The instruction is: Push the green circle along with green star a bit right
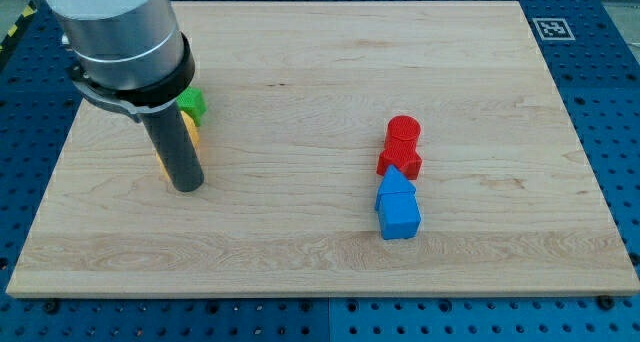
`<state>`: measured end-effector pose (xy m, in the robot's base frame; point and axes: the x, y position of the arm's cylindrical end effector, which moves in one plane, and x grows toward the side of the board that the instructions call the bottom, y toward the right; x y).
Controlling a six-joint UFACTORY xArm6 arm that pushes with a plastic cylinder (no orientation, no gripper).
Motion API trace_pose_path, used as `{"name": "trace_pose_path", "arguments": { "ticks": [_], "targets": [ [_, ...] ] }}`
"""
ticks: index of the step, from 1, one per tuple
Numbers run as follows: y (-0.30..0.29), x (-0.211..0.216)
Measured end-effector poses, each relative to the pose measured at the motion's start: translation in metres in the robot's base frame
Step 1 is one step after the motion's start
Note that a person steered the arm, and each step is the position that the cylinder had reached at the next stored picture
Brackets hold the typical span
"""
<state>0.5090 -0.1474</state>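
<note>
My tip (187, 185) is resting near the desk's (300, 252) left edge, beside a half-hidden yellow block (193, 104). I am carrying no jaws, only a rod.

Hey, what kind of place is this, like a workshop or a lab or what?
Most likely a robotics lab bench. A pale wooden board lies on a blue perforated metal table, with a black-and-white printed marker tag at one corner and small coloured blocks, such as the blue house-shaped block, set out for pushing.

Lab: blue pegboard bench (600, 42), fiducial tag (550, 28)
</note>
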Motion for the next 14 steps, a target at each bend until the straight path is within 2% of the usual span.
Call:
{"name": "trace_pose_path", "arguments": {
  "ticks": [2,3,4,5,6,7,8,9,10,12,13,14],
  "targets": [
    [-0.004,0.009],
    [-0.047,0.006],
    [-0.116,-0.022],
    [-0.125,-0.054],
    [-0.123,-0.029],
    [-0.134,-0.075],
    [-0.138,-0.149],
    [-0.098,-0.157],
    [-0.083,-0.167],
    [-0.084,-0.144],
    [-0.044,-0.141],
    [-0.042,-0.149]
  ]
}}
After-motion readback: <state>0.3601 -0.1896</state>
